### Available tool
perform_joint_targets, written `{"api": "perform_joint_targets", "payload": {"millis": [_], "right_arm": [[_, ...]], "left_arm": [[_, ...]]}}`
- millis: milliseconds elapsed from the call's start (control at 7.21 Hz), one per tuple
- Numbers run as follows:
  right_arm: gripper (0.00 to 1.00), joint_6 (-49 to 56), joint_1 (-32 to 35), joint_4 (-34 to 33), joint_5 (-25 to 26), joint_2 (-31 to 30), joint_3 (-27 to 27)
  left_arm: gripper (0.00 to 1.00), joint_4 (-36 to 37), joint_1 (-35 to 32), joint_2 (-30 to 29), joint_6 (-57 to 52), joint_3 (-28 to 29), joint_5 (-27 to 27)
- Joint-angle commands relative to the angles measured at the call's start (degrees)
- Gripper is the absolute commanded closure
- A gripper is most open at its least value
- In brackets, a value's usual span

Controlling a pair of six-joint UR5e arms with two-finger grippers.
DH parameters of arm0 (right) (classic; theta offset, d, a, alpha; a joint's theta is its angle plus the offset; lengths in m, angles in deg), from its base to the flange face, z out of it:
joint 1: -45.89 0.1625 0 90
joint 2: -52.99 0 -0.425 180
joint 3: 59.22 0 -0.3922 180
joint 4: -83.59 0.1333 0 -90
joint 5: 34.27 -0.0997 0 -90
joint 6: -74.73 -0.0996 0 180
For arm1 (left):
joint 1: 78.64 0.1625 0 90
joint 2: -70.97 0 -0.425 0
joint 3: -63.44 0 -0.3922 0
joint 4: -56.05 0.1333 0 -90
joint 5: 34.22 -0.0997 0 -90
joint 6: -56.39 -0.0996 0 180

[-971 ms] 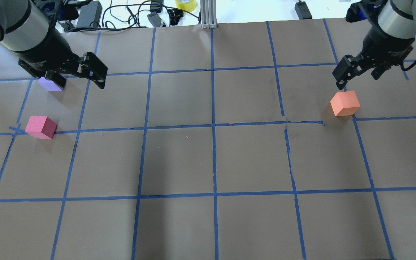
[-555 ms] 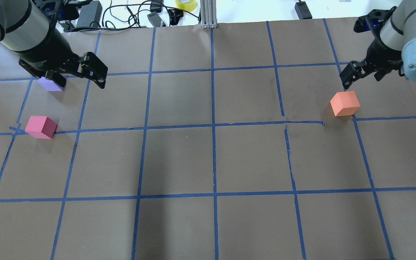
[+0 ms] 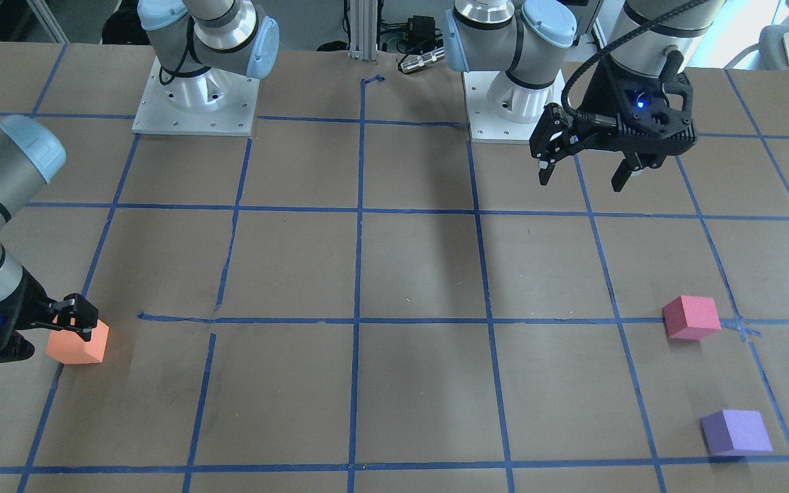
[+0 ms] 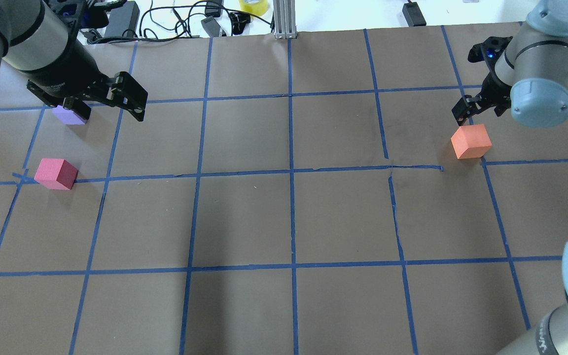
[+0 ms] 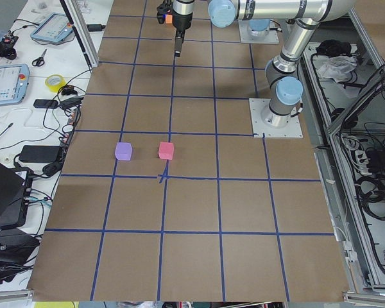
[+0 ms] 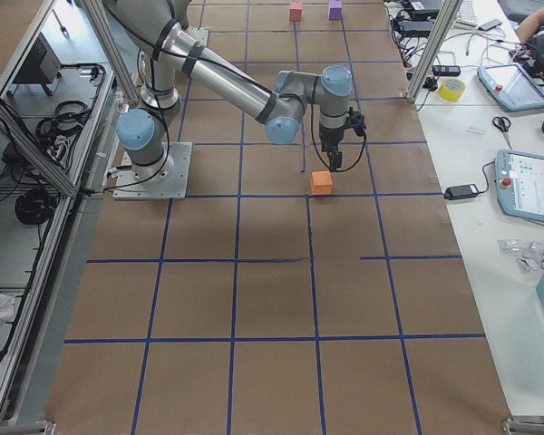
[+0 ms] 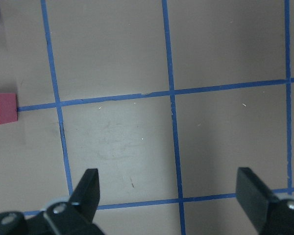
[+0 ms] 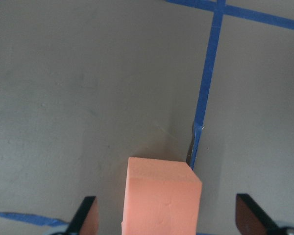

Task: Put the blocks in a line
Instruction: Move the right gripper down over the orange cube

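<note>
The orange block (image 4: 471,141) stood on the table (image 4: 244,222) at the robot's right side, just below the spread fingers of the right gripper (image 8: 166,218), which did not touch it. The pinkish-red block (image 4: 56,173) and the purple block (image 4: 69,116) lay near each other at the left side. The left gripper (image 3: 583,178) hung above the table, jaws wide apart and empty

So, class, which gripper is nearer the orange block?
Right. The right gripper hangs open just above the orange block; the left gripper, also open, is far across the table.
</note>
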State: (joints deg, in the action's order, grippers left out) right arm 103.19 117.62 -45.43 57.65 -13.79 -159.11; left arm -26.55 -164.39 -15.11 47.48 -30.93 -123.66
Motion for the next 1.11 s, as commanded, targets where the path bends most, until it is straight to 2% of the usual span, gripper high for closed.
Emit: {"api": "perform_joint_targets", "payload": {"millis": [0, 693, 832, 971], "right_arm": [[0.00, -1.03, -0.63, -2.02, -0.07, 3.15, 0.22], [0.02, -0.87, -0.63, 2.37, 0.01, 3.50, 0.13], [0.20, -0.69, -0.71, 2.46, 0.10, 3.68, 0.13], [0.51, -0.69, -0.71, 2.37, 0.28, 4.12, 0.13]], "left_arm": [[0.00, -0.01, -0.03, 0.04, -0.06, -0.02, -0.04], [0.00, -0.01, -0.12, 0.21, 0.03, -0.02, 0.14], [0.00, 0.07, -0.12, 0.21, 0.03, -0.02, 0.05], [0.00, -0.01, -0.12, 0.13, 0.03, -0.10, 0.05]]}}
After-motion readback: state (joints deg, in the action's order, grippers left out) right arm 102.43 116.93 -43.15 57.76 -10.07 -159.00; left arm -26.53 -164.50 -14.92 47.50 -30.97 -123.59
